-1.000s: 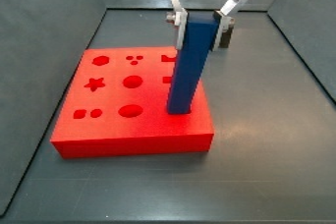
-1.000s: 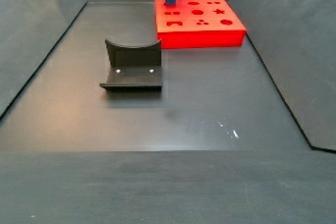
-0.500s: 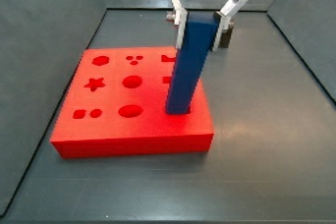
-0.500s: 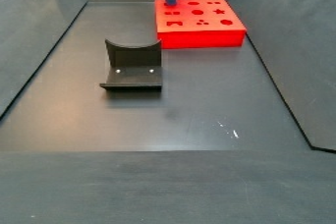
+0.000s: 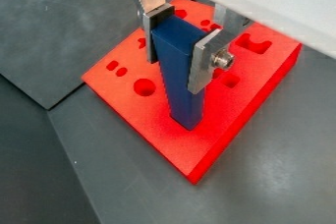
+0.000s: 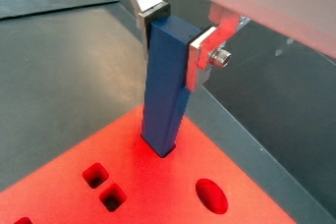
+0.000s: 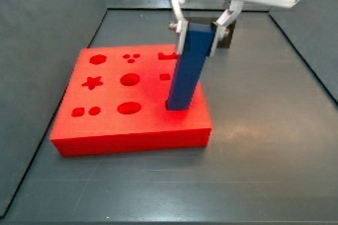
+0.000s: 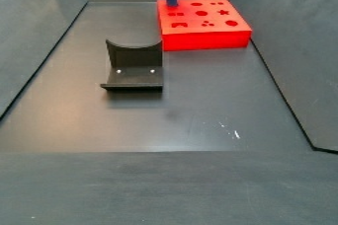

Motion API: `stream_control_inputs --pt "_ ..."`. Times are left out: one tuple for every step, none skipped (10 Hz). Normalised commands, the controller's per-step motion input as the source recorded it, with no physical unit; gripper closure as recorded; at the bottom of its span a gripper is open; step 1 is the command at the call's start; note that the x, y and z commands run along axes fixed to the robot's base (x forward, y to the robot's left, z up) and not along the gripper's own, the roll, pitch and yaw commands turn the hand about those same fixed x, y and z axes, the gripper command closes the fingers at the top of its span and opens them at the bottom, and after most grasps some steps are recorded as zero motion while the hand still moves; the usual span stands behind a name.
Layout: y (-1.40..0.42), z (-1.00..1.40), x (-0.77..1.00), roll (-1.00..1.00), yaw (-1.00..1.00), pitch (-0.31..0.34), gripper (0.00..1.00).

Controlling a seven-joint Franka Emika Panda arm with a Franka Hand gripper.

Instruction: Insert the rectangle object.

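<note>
Looking down the wrist views, we see the gripper (image 5: 182, 41) closed narrowly on the upper end of the rectangle object (image 5: 178, 76) — one silver finger (image 6: 207, 55) pressed flat on each side face, dark pads against the blue. The bar stands nearly upright, leaning slightly in a side view (image 7: 189, 67), its lower end on the red board (image 7: 132, 135) near the board's edge. Whether that end sits in a hole or merely on the surface we cannot quite tell. Close to the board, the fixture (image 8: 132, 68) stands on the dark floor (image 8: 172, 160).
</note>
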Motion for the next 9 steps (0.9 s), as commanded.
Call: stream_control_inputs --pt "-0.38 -0.57 -0.3 0.0 -0.14 -0.367 1.0" --pt "-0.3 -0.32 -0.1 -0.16 -0.2 -0.459 1.0" --pt "-0.23 -0.16 0.0 -0.25 -0.11 -0.5 1.0" --pt "-0.03 -0.58 -0.09 -0.06 -0.22 -0.347 1.0" --pt "0.0 -0.89 -0.01 -0.04 -0.2 -0.183 1.0" --pt "0.0 -1.0 -0.07 -0.01 -0.22 -0.121 1.0" --pt "0.0 -1.0 -0.11 0.0 -0.17 -0.099 1.0" --pt "0.0 -0.53 -0.05 -0.04 -0.18 -0.117 1.0" --pt "-0.04 -0.3 0.0 -0.01 -0.31 -0.067 1.0"
